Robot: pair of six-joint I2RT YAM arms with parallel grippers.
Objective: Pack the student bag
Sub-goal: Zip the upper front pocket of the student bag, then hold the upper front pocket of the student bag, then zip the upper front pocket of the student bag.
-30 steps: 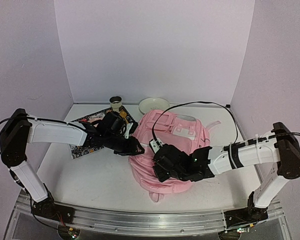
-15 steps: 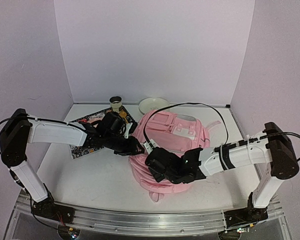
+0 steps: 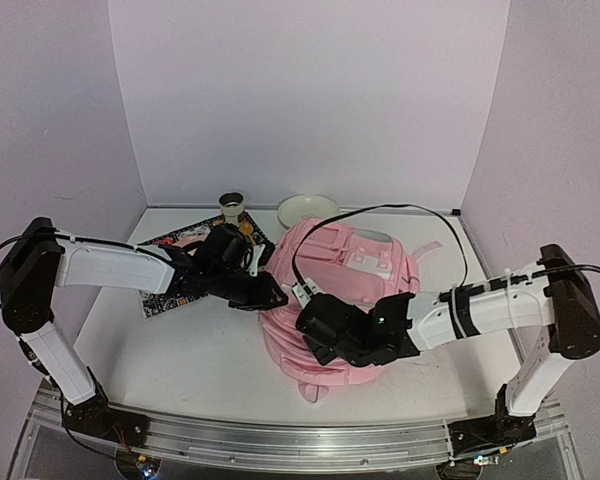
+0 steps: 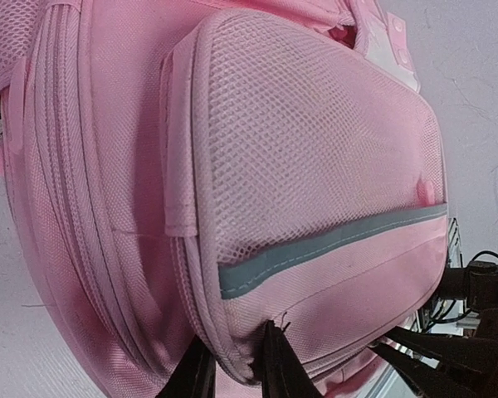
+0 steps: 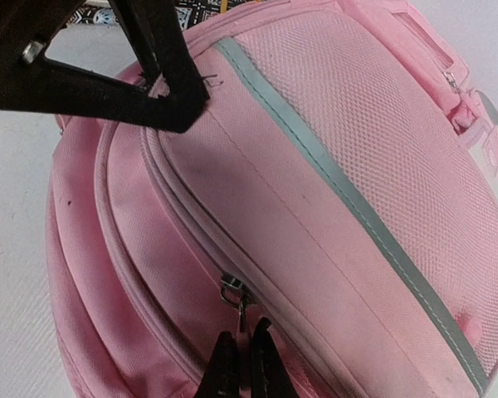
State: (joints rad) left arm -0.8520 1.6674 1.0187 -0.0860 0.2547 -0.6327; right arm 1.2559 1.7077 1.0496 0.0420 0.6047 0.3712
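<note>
The student bag (image 3: 358, 262), pink with a grey-silver strip, lies flat in the middle of the table. My left gripper (image 3: 276, 298) is at its left edge. In the left wrist view the left gripper (image 4: 236, 371) is shut on the seam of the bag's (image 4: 299, 157) front pocket, with a fold of pink fabric between the fingers. My right gripper (image 3: 310, 328) is at the bag's near left side. In the right wrist view the right gripper (image 5: 242, 365) is shut on the small metal zipper pull (image 5: 241, 311) of the bag (image 5: 357, 166), just below the slider.
A patterned multicoloured placemat (image 3: 163, 292) lies under the left arm. A small cup (image 3: 232, 206) and a white bowl (image 3: 307, 211) stand at the back wall. The right arm's cable arches over the bag.
The right gripper has shut on the zipper pull after standing slightly open. The right arm shifted a little left along the bag. The left gripper has tightened on the seam.
</note>
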